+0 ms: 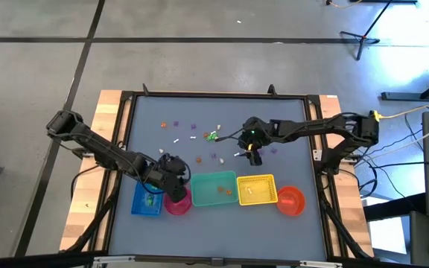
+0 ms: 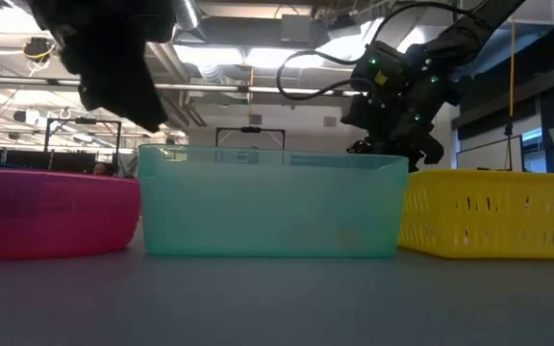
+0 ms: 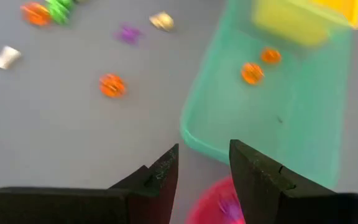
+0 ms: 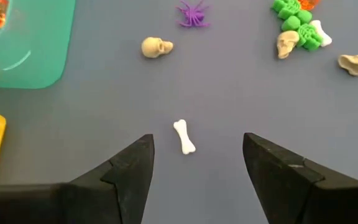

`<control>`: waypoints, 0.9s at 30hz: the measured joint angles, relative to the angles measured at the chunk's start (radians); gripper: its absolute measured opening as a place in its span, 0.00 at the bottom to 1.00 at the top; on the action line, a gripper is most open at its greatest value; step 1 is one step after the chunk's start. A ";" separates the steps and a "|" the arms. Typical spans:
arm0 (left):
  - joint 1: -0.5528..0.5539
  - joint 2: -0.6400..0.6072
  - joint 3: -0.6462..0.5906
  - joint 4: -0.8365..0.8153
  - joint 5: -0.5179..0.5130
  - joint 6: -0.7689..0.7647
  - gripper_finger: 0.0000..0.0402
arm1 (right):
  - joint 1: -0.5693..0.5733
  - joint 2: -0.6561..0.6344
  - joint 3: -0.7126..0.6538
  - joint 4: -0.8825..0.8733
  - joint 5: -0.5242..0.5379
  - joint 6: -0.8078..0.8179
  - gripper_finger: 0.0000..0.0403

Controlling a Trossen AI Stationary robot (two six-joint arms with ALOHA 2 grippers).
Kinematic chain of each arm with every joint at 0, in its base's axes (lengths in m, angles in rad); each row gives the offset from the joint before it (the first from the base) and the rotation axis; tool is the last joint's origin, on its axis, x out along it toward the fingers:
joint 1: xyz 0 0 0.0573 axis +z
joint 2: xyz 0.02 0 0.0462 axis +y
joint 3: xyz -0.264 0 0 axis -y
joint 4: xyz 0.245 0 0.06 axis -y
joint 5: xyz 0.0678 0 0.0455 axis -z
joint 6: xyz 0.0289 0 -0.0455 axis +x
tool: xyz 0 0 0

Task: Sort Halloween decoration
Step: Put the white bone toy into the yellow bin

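Right gripper (image 4: 194, 162) hangs spread wide over the white bone (image 4: 184, 136), likely next a straight drop and pinch, while the left gripper (image 3: 202, 171), parted and empty, moves over the pink bowl (image 1: 178, 202).

I am working in what is looking like a robotics lab or industrial test hall. My table (image 1: 222, 223) is sitting on a bare concrete floor (image 1: 199, 67) crossed by dark seams, with tripod stands (image 1: 363, 37) and trailing cables (image 1: 393, 149) lying beside it. Across the tabletop, long ceiling lights (image 2: 258, 86) are glowing under exposed beams and ducts in a wide, open room.
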 joint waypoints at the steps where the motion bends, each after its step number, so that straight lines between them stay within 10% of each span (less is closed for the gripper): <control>1: 0.010 0.000 0.000 0.001 -0.018 0.000 0.32 | 0.000 0.000 0.000 0.000 0.000 0.000 0.60; 27: 0.159 0.000 0.000 0.132 -0.002 0.079 0.32 | 0.000 0.147 0.001 0.068 0.006 -0.010 0.58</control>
